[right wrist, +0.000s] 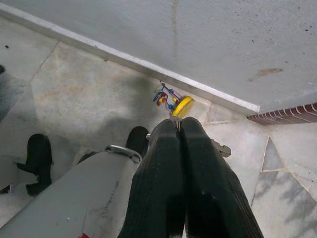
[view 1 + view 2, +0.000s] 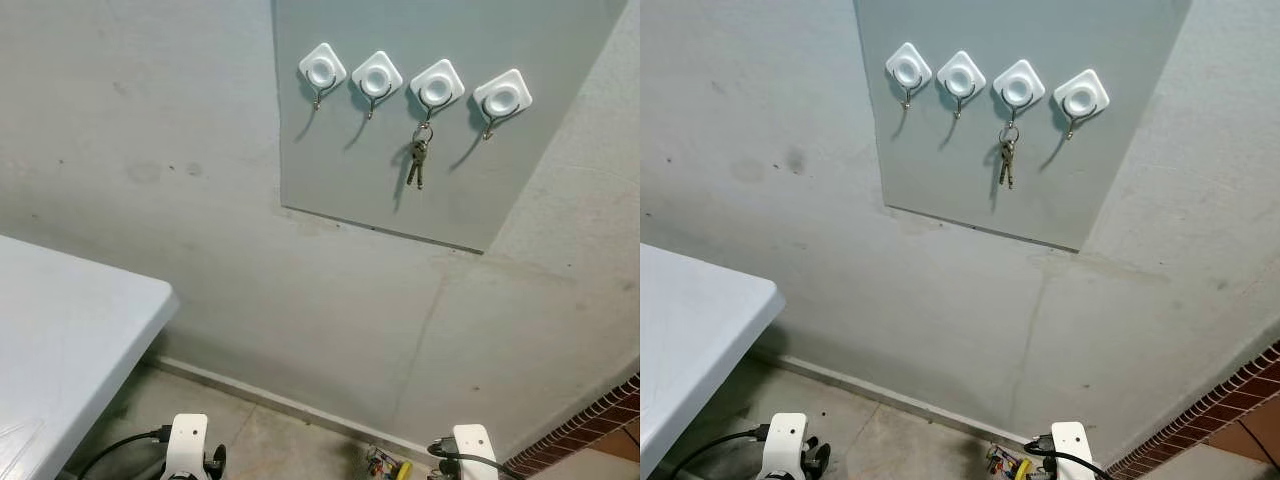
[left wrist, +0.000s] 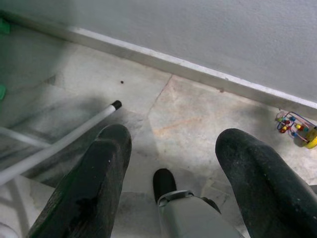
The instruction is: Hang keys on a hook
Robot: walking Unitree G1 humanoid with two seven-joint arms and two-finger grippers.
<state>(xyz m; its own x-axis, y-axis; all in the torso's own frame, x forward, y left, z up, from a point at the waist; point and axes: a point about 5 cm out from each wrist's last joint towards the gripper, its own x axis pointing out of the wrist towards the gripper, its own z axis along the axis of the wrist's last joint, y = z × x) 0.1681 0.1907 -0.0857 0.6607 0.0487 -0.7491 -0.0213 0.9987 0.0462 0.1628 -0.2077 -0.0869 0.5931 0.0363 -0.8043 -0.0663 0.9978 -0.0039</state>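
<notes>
Grey wall (image 2: 200, 250) carries a grey panel (image 2: 350, 170) at 12 o'clock with four white hooks; white worktop (image 2: 60, 340) at 8 o'clock. Keys (image 2: 418, 160) hang from the third hook (image 2: 437, 88), counted from the left. Left hand (image 3: 173, 163) hangs low over the floor, released, fingers apart. Right hand (image 1: 181, 148) hangs low, clenched, holding keys. Bead toy (image 1: 172, 99) lies by the skirting.

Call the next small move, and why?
Probably raising the right gripper's keys towards a free hook: other keys already hang from the third hook on the wall panel. Left gripper is open and empty, right gripper shut, both pointing at the floor.
</notes>
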